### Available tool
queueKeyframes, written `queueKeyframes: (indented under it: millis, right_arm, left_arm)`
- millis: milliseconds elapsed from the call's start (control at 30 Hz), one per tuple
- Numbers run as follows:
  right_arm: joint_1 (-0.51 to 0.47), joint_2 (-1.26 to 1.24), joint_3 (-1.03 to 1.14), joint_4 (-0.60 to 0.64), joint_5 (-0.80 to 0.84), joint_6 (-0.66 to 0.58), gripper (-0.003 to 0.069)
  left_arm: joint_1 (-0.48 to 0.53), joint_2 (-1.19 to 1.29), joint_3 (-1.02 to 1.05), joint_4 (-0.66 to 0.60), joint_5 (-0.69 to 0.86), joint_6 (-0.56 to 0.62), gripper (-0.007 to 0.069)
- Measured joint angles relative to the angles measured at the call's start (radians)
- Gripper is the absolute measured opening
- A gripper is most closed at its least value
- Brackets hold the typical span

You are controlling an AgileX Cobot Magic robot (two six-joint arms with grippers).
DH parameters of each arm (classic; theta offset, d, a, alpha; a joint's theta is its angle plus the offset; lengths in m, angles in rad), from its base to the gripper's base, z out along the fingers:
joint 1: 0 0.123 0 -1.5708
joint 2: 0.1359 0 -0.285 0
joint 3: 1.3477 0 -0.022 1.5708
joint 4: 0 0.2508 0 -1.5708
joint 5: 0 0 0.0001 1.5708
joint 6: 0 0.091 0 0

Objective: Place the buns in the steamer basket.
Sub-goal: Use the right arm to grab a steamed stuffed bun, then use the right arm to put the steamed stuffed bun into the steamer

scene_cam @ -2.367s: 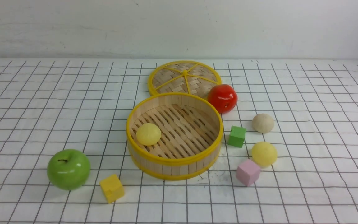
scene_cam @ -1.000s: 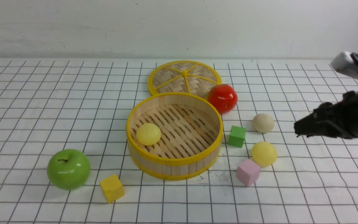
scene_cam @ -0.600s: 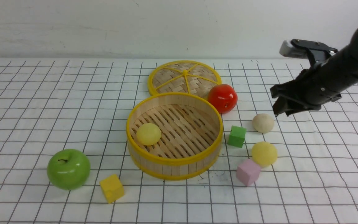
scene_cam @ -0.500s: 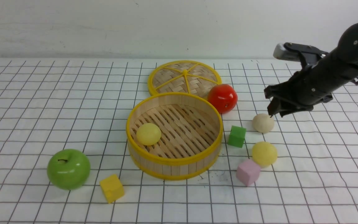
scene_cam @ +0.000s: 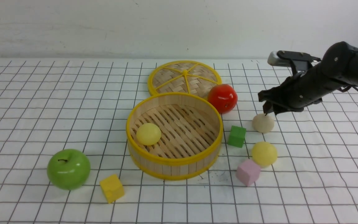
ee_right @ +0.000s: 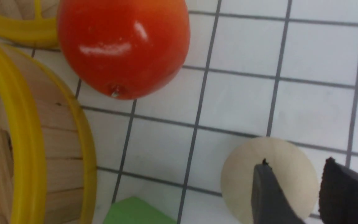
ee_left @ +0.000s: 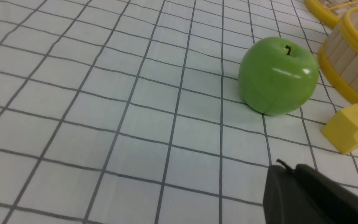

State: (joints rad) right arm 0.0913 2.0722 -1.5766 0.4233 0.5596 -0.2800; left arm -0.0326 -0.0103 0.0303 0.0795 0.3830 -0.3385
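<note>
The steamer basket (scene_cam: 172,161) stands mid-table with one pale yellow bun (scene_cam: 148,133) on its slatted bottom. A cream-beige bun (scene_cam: 263,123) and a second pale yellow bun (scene_cam: 264,153) lie on the table to its right. My right gripper (scene_cam: 268,111) is open and empty, tips just above the cream bun's far top. In the right wrist view, the gripper (ee_right: 297,164) hangs over that bun (ee_right: 241,174), beside the basket wall (ee_right: 57,146). My left gripper (ee_left: 286,169) is shut and empty, low over the table near the green apple (ee_left: 277,74).
A flat woven lid (scene_cam: 184,77) lies behind the basket, with a red apple (scene_cam: 222,98) at its right. A green cube (scene_cam: 236,136) and a pink cube (scene_cam: 248,172) sit near the loose buns. A green apple (scene_cam: 68,169) and yellow cube (scene_cam: 112,188) lie front left.
My right arm came in from the right, then moved left and down until its open jaws hang over the cream bun. No bun has moved.
</note>
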Motion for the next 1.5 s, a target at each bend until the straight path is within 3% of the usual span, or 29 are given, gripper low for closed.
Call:
queueKeyframes:
  millis: [533, 667, 867, 1500]
  right_arm:
    - [0.000, 0.071, -0.002, 0.050, -0.023, 0.000, 0.0238]
    - [0.000, 0.072, -0.005, 0.045, -0.014, 0.000, 0.0180]
    - [0.000, 0.072, -0.010, 0.031, 0.013, -0.001, 0.0011]
    - [0.000, -0.069, -0.008, 0.052, 0.077, -0.001, 0.0006]
  left_arm:
    - [0.000, 0.000, 0.000, 0.000, 0.000, 0.000, 0.0042]
    - [0.000, 0.000, 0.000, 0.000, 0.000, 0.000, 0.0048]
    - [0.000, 0.000, 0.000, 0.000, 0.000, 0.000, 0.0050]
    - [0.000, 0.000, 0.000, 0.000, 0.000, 0.000, 0.0074]
